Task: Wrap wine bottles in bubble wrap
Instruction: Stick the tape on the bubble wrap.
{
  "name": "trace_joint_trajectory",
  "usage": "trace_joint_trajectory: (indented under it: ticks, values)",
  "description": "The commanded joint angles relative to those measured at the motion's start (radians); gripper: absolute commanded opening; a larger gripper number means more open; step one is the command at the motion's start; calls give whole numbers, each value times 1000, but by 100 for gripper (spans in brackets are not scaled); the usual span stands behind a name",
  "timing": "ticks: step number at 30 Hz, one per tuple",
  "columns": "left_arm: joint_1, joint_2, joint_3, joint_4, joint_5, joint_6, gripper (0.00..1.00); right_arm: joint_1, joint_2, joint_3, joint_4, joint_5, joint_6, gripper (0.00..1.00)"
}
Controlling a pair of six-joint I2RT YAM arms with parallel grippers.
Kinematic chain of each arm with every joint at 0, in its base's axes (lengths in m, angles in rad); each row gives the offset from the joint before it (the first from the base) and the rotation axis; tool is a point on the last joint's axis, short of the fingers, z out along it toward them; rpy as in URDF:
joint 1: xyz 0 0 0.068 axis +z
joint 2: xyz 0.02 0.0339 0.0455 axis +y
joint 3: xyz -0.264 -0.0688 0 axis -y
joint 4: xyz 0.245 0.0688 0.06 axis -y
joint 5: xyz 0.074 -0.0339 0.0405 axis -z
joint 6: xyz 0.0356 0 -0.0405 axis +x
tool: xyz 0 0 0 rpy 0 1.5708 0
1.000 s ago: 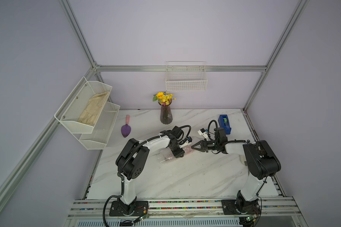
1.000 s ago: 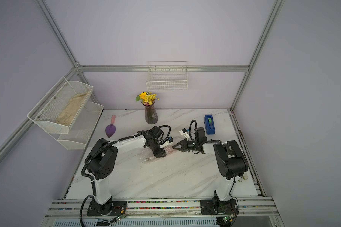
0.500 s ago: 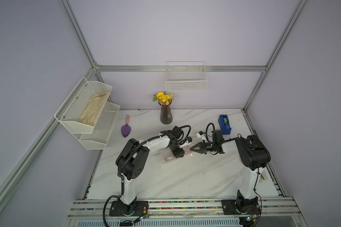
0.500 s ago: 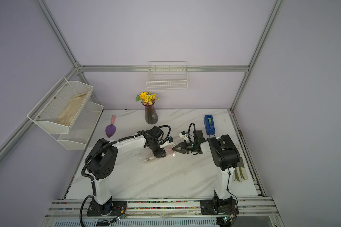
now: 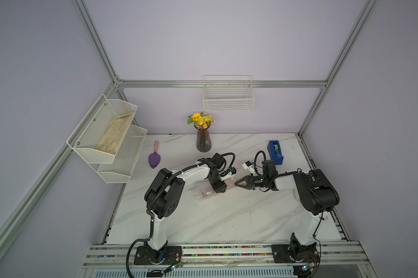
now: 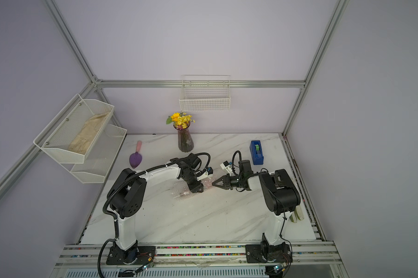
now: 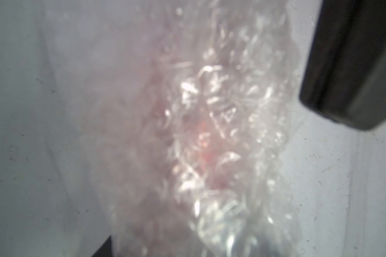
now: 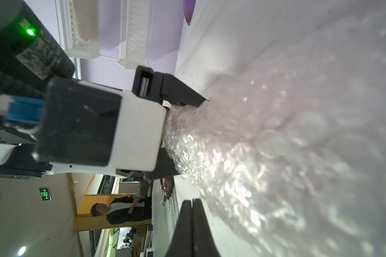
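On the far left a white rack [image 5: 92, 151] hangs on the wall, and a purple trowel [image 5: 154, 160] lies on the table [image 5: 203, 221] near it. Further right, a vase [image 5: 203, 142] stands at the back. In front of it, about mid-table, the wrap [image 5: 204, 191] lies as a crumpled roll, and pink from the bottle [image 7: 203, 142] shows through it. The left gripper [image 5: 219, 190] stands over the right part of the wrap and clasps it, with one finger [image 8: 178, 93] on each side. Just beside the wrap's right end is the right gripper [image 5: 236, 184], clenched on nothing. Whether its tip touches the wrap I cannot tell. A blue tape dispenser [image 5: 275, 149] stands behind it.
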Motion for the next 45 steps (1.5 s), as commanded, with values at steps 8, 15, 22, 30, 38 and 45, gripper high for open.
trace_joint_trajectory:
  ticks: [8, 15, 22, 30, 38, 45]
  values:
    - [-3, 63, 38, -74, 66, 28, 38, -1, 91, 42, -136, 88, -108, 0]
    - [-3, 58, 40, -89, 72, 32, 38, -7, 135, 106, -65, 106, -65, 0]
    - [-3, 57, 37, -94, 86, 34, 38, -9, 144, 109, 13, 113, 4, 0]
    - [-2, 60, 42, -96, 61, 37, 38, -37, -77, 20, -224, 152, -111, 35]
    - [-2, 59, 58, -97, 63, 39, 38, -60, -192, -30, -390, 260, -157, 56]
    - [-3, 22, 67, -92, 69, 13, 50, -119, -282, -47, -353, 316, -130, 62]
